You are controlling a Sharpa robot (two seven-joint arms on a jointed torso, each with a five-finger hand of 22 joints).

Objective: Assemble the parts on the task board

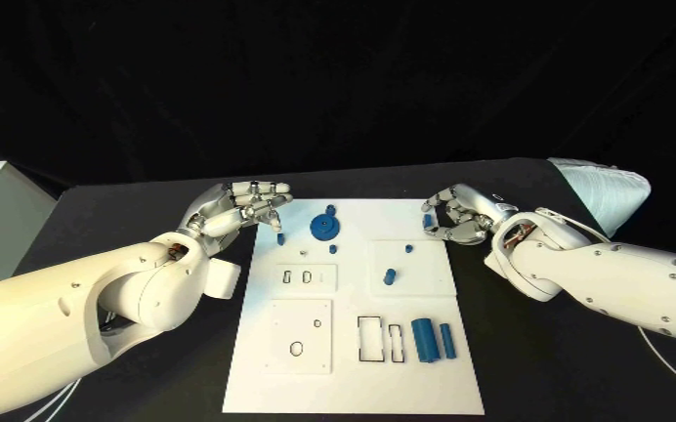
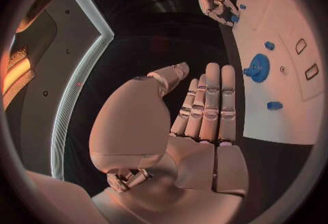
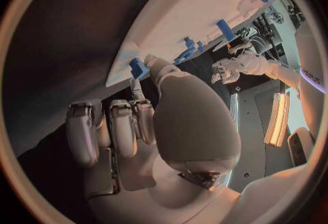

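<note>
The white task board (image 1: 353, 363) lies in the middle of the black table. On it are a blue gear (image 1: 325, 226), a small blue peg (image 1: 388, 274) and two blue bars (image 1: 423, 340) near the front. My left hand (image 1: 242, 209) hovers at the board's far left corner, fingers straight and side by side, holding nothing; the gear (image 2: 257, 66) lies just past its fingertips. My right hand (image 1: 458, 215) is at the board's far right corner, fingers curled, and has thumb and a fingertip open around a small blue part (image 3: 139, 67) at the board's edge.
Small blue pieces (image 1: 280, 239) (image 1: 407, 246) lie on the far half of the board, among outlined slots (image 1: 369, 337). A white ribbed object (image 1: 609, 188) sits at the table's far right. A grey box (image 1: 15, 217) stands at the left edge.
</note>
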